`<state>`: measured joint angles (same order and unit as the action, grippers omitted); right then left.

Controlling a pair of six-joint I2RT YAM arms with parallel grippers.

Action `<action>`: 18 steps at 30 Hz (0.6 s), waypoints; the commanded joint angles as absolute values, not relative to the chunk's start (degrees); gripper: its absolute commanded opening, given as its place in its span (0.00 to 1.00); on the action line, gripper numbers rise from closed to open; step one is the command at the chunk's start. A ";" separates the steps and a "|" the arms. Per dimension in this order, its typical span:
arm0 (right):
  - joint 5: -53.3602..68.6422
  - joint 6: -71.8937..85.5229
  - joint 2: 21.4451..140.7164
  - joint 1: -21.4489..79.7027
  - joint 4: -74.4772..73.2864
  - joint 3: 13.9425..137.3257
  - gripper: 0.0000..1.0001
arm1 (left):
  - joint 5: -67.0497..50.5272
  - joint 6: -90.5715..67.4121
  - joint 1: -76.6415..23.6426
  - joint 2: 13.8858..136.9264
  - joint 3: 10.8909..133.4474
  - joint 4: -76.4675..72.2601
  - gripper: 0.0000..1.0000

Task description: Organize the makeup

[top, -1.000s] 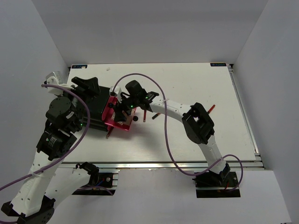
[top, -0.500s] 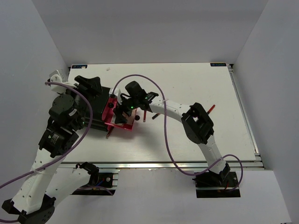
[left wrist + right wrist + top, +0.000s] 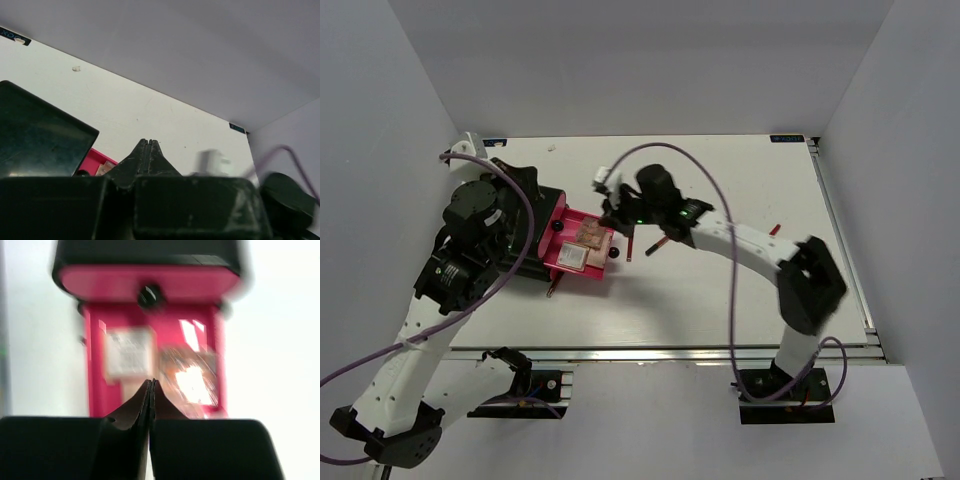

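Pink drawer [image 3: 582, 274] stands open from the black box [image 3: 542, 203] near the left edge of the tabletop [image 3: 750, 300], with three makeup palettes lying in it: pale palette [image 3: 577, 257] on the near side, coppery palette [image 3: 592, 233] on the far side, pinkish-beige palette toward the open end, close together, cannot tell if touching. Right gripper [image 3: 151, 390] hangs over the open end of the drawer, fingers pressed together, pinching nothing; right wrist view is blurred but shows the palettes just past the fingertips. Left gripper [image 3: 149, 146] is above the black box toward the far left corner, fingers also pressed together, nothing between them. Loose makeup on the tabletop: first red stick [image 3: 630, 248] just beside the drawer's open end, second red stick [image 3: 655, 247] near it toward the middle, third red stick [image 3: 775, 230] well apart toward the right edge, fourth red stick [image 3: 552, 289] at the near side of the box. No beige tubes can be made out
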<state>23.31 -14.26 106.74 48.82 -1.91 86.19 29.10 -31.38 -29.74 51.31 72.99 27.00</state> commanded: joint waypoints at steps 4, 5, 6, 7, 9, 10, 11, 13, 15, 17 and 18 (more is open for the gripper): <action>7.38 -12.94 95.00 41.76 9.35 69.69 0.00 | 17.70 -30.68 -23.58 61.77 80.06 38.40 0.00; 10.43 -11.88 96.05 40.62 2.88 69.87 0.00 | 14.19 -30.50 -18.33 63.09 80.68 38.93 0.01; 10.37 -10.65 96.41 39.39 0.55 69.44 0.00 | 6.32 -30.32 -15.32 65.37 80.86 39.28 0.07; 10.20 -8.98 96.50 39.29 -0.52 68.65 0.00 | 2.76 -30.24 -9.46 66.43 81.03 39.37 0.23; 9.06 -7.13 96.50 39.29 -2.28 66.81 0.03 | -4.87 -29.80 -4.50 68.46 81.04 38.68 0.41; 8.88 -4.07 97.64 39.29 -2.46 66.10 0.05 | -5.97 -28.92 -0.74 69.08 81.21 38.58 0.61; 8.62 -2.56 98.78 39.72 -4.38 66.53 0.05 | -6.76 -28.31 0.78 69.78 81.30 38.41 0.72; 8.26 -0.01 101.67 40.25 -7.28 70.02 0.00 | -7.82 -26.20 5.25 72.14 82.70 38.85 0.81; 9.58 3.86 106.07 40.95 -10.62 73.11 0.00 | -8.35 -24.10 7.02 73.82 84.02 39.29 0.87; 11.15 6.31 108.97 41.83 -10.90 76.54 0.00 | -7.13 -22.51 8.61 75.76 84.29 39.90 0.88; 11.60 6.85 109.68 42.18 -10.38 77.60 0.00 | -6.68 -21.37 8.96 76.11 84.11 39.82 0.88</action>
<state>9.82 1.17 108.86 40.86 -8.84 72.20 -3.77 -25.65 7.99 76.27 81.56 39.09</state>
